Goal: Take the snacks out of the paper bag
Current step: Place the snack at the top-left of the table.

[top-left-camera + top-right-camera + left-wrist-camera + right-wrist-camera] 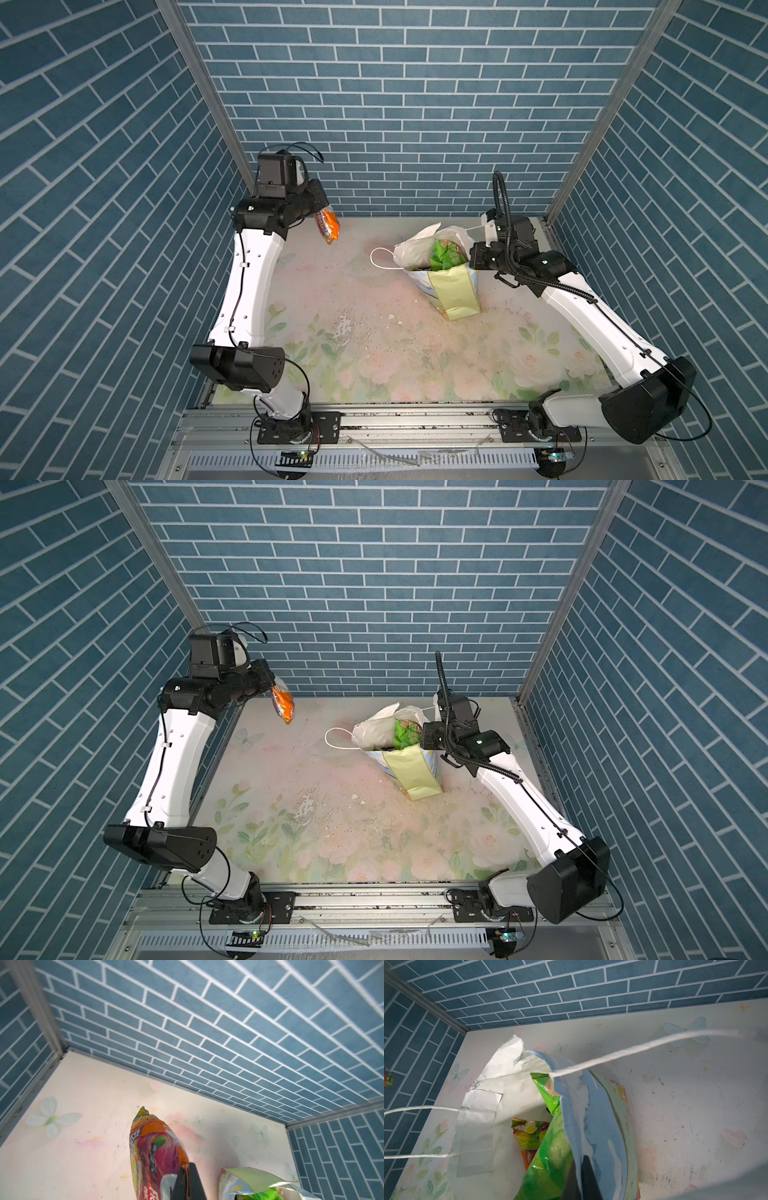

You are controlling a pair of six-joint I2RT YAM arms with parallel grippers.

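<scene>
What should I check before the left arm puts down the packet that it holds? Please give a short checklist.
1. Left claw shut on orange-red packet: ok.
2. Packet out of the paper bag, hanging over the table: ok.
3. Right claw shut on the bag's rim, bag standing: ok.
4. Green packet free of the right claw: cannot tell.
5. Bag emptied: not ok; green packet and a second fruit-print packet are inside.

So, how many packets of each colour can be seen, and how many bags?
green packet: 1, in the bag
orange-red packets: 2, one held by the left gripper, one in the bag
bag: 1
Total: 4 seen; the bag may hide more.
</scene>
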